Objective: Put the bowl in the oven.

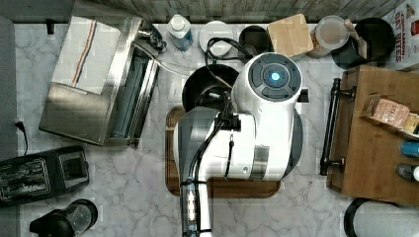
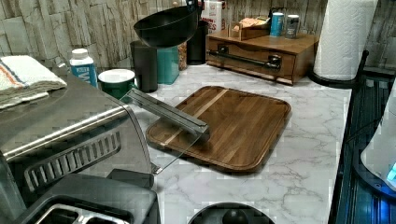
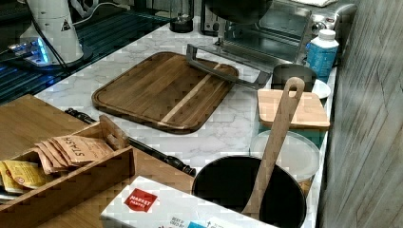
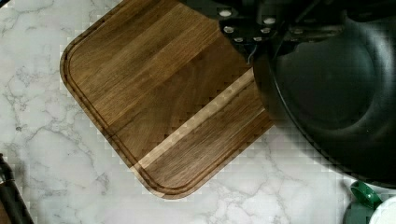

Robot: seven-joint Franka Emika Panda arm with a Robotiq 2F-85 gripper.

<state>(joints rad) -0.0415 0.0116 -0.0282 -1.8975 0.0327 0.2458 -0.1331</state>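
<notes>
A white robot arm holds the bowl in the air above a marble counter, well clear of the wooden cutting board below it. In the wrist view the gripper sits at the rim of the bowl, its jaws closed on the edge, with the glossy dark inside turned towards the camera and the cutting board beneath. In the left view the bowl hangs tilted, in front of a tall dark cup and a teal canister at the back of the counter. The oven stands at the top view's left, a folded towel on its roof, its glass door dropped open so that the bar handle reaches over the near corner of the board. In the top view the bowl lies between the open oven and the arm's round head, not yet inside. A black toaster sits beside the oven, and a wooden drawer box stands at the top view's right
</notes>
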